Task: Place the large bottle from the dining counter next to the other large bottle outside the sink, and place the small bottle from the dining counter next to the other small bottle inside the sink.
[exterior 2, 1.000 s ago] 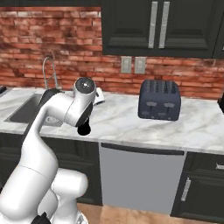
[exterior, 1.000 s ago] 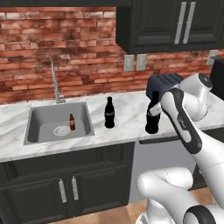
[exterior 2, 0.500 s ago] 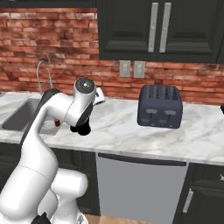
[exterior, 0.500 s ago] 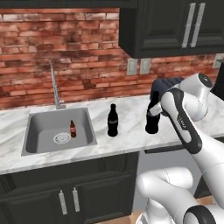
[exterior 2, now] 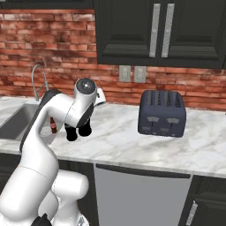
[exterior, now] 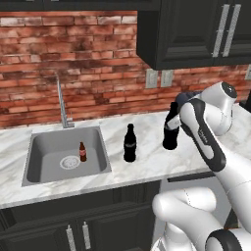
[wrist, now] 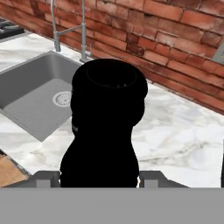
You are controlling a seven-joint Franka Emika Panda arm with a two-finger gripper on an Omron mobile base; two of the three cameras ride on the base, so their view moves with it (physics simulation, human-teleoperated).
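Note:
My gripper (exterior: 172,128) is shut on a large black bottle (exterior: 170,131), held upright with its base close to the marble counter (exterior: 147,166). In the hand view this large bottle (wrist: 107,127) stands between my fingertips (wrist: 46,177). The other large bottle (exterior: 129,143) stands on the counter just right of the sink (exterior: 34,171), a hand's width left of the held one. A small brown bottle (exterior: 82,151) stands inside the sink near the drain. In the right base view my arm covers most of the held bottle (exterior 2: 72,132). The dining counter and its small bottle are out of view.
A dark toaster (exterior 2: 162,114) sits on the counter to the right of my arm. The faucet (exterior: 61,103) rises behind the sink against the brick wall. Dark upper cabinets (exterior: 196,29) hang above. Bare marble lies between the standing bottle and the held one.
Both base views have shifted a little as the base moved toward the counter. The gripper keeps its hold on the large bottle, and the bottles by the sink have not moved.

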